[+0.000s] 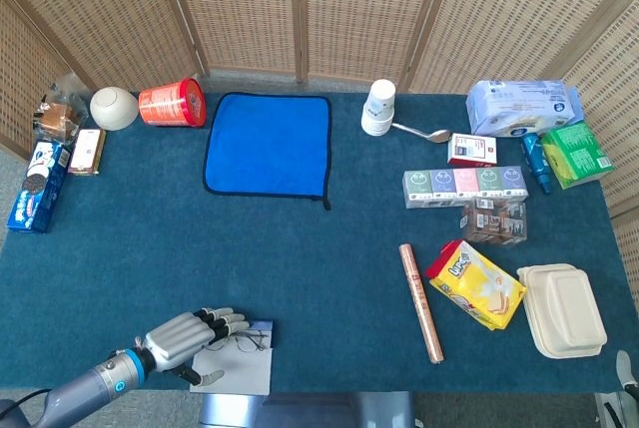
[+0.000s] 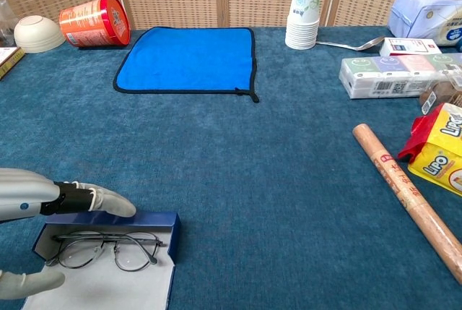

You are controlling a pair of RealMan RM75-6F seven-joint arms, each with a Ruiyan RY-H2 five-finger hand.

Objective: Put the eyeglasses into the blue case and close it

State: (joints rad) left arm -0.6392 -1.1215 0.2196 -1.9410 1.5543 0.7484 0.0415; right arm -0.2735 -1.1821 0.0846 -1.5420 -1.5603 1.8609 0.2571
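The blue case (image 2: 157, 222) lies open near the table's front left edge, its pale lid (image 2: 108, 290) flat toward me. The thin-framed eyeglasses (image 2: 108, 248) lie inside it, lenses up. My left hand (image 2: 50, 201) spans the case's left end, with fingers (image 2: 105, 199) on the far wall and the thumb (image 2: 32, 282) at the near side by the lid. In the head view the left hand (image 1: 185, 333) covers the case's left part, and the eyeglasses (image 1: 247, 340), a strip of blue case (image 1: 262, 326) and the lid (image 1: 238, 370) show to its right. My right hand shows partly at the head view's lower right edge.
A blue cloth (image 1: 268, 144) lies at the back centre, with a red can (image 1: 172, 104) and a white bowl (image 1: 114, 107) to its left. A cup stack (image 1: 378, 107), boxes, a brown roll (image 1: 420, 301) and a yellow snack bag (image 1: 476, 283) fill the right side.
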